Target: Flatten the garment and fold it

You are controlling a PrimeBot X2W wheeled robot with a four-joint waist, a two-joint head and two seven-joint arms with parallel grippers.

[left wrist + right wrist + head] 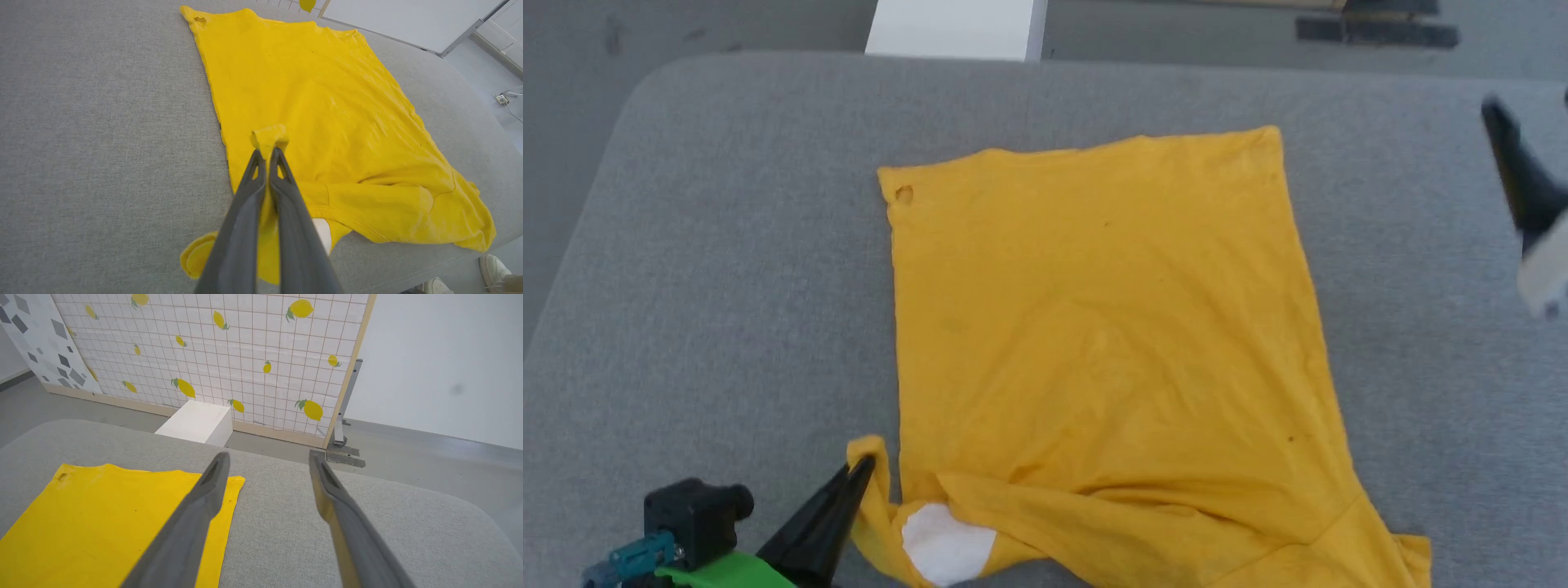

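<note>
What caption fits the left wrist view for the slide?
Left pincer pinches a bunched edge of the yellow garment spread on the grey cushion.

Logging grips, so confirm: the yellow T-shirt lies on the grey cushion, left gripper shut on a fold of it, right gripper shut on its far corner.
One error: the right gripper is open, holding nothing, as the right wrist view shows. The rest stands: T-shirt on the grey cushion, left gripper shut on a fold of it.

Bright yellow garment (1094, 327) with white patch (943, 543), grey woven tabletop (727, 286), white grid panel (245, 355) printed with yellow lemons
</note>
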